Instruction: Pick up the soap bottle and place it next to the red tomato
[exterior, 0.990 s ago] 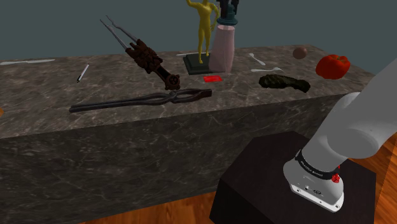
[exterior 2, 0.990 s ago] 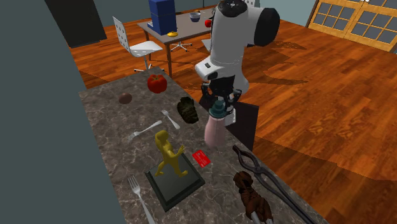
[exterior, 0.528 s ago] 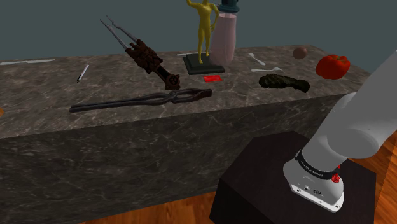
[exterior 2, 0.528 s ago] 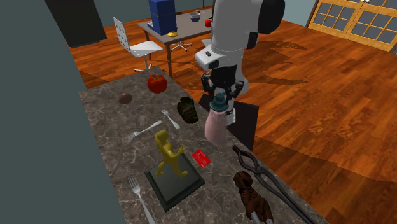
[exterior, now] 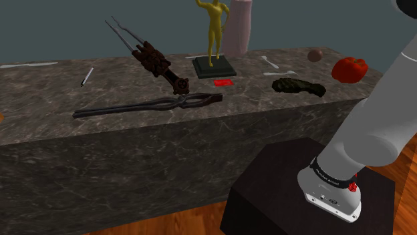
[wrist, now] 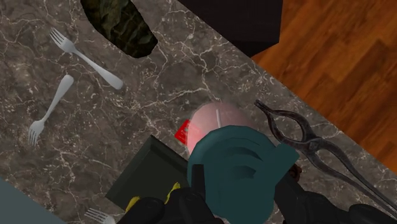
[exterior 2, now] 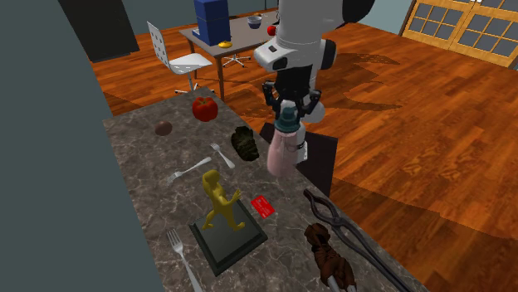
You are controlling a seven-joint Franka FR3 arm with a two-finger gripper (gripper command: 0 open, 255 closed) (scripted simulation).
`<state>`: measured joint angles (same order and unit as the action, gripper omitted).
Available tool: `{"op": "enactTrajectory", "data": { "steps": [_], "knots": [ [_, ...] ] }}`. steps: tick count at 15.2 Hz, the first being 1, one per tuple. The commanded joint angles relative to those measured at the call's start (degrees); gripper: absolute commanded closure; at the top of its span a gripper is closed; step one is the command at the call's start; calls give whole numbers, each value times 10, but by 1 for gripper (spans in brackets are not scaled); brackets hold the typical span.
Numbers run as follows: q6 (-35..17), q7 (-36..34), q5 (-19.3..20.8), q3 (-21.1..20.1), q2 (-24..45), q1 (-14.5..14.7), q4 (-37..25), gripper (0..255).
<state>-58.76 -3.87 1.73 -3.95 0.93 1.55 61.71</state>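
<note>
Counter of dark veined marble [exterior: 53,127] runs across the shoulder view. The pale pink soap bottle [exterior: 238,27] shows at the top edge just beside a yellow figurine on a dark square base [exterior: 214,33]. The red tomato [exterior: 349,69] sits well apart from it, toward that view's right end.

In the second exterior view the all-black gripper [exterior 2: 286,106] clasps the bottle's teal pump cap [exterior 2: 286,121]. The pink body hangs upright over the counter, between a dark lumpy object [exterior 2: 242,143] and a small red card [exterior 2: 263,206]. The tomato lies near the counter's far corner.

In the wrist view the black fingers [wrist: 318,210] grip the cap from both sides, and the bottle partly hides the card below it.
</note>
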Motion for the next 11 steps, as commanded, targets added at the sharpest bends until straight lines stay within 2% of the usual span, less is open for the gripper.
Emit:
{"op": "enactTrajectory", "data": {
  "steps": [1,2,6,11],
  "knots": [
    [30,-1,2,-1,24,1,-53,255],
    [30,-1,2,-1,24,1,-54,255],
    [6,50,2,24,-61,-25,54,255],
    [-5,115,13,61,-141,-48,142,255]
  ]
}}
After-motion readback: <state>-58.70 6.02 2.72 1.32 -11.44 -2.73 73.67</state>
